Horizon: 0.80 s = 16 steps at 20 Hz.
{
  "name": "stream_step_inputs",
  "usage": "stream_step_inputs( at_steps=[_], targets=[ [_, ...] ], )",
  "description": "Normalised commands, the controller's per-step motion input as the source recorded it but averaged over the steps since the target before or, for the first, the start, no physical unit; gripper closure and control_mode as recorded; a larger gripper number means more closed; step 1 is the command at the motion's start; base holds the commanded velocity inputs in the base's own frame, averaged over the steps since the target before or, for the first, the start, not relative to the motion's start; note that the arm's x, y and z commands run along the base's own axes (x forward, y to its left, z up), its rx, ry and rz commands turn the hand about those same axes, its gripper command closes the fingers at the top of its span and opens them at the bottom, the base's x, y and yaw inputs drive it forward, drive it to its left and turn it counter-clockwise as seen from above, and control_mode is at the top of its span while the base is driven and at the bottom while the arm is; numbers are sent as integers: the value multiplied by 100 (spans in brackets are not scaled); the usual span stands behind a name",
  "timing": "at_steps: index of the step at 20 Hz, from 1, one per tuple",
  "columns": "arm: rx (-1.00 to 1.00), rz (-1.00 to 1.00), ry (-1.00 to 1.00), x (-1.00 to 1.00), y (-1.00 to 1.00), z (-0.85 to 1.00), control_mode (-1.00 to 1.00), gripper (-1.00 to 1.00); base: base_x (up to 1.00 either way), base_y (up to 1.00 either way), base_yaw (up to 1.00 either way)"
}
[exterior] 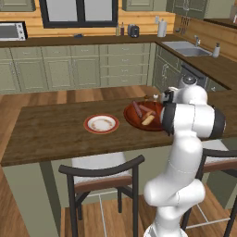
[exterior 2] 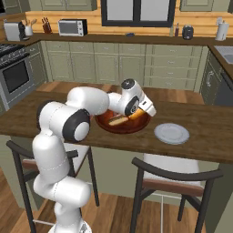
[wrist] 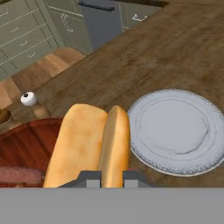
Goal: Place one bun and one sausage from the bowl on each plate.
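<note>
The reddish-brown bowl [exterior: 131,118] [exterior 2: 124,129] [wrist: 26,142] sits on the wooden counter, holding sausages [exterior: 137,109] [wrist: 19,175] and a bun [exterior: 148,119] [exterior 2: 118,120]. My gripper [exterior 2: 144,110] [wrist: 111,178] hovers over the bowl's right rim, shut on a split golden bun [wrist: 89,142] [exterior 2: 138,115] that juts out from between the fingertips. The pale grey plate [exterior 2: 171,133] [wrist: 175,131] lies bare just beyond the bowl, right beside the held bun. The red-rimmed cream plate [exterior: 101,123] lies bare on the bowl's other side.
A small white round object [wrist: 28,98] and a brown one [wrist: 3,116] stand on the counter behind the bowl. Chairs [exterior: 102,171] [exterior 2: 173,175] are tucked under the counter's near edge. A sink [exterior: 187,48] is set in the far right worktop.
</note>
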Motion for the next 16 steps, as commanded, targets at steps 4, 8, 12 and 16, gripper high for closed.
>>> stream_step_inputs(
  at_steps=[4, 8, 12, 16],
  targets=[
    [4, -13, -10, -28, -50, 14, -100, 100, 0, 0, 0],
    [7, -13, -8, -24, -55, 11, -100, 100, 0, 0, 0],
    [11, -13, -4, -10, -61, 1, -100, 100, 0, 0, 0],
    [16, -10, 0, 0, -58, -2, -100, 100, 0, 0, 0]
  ],
)
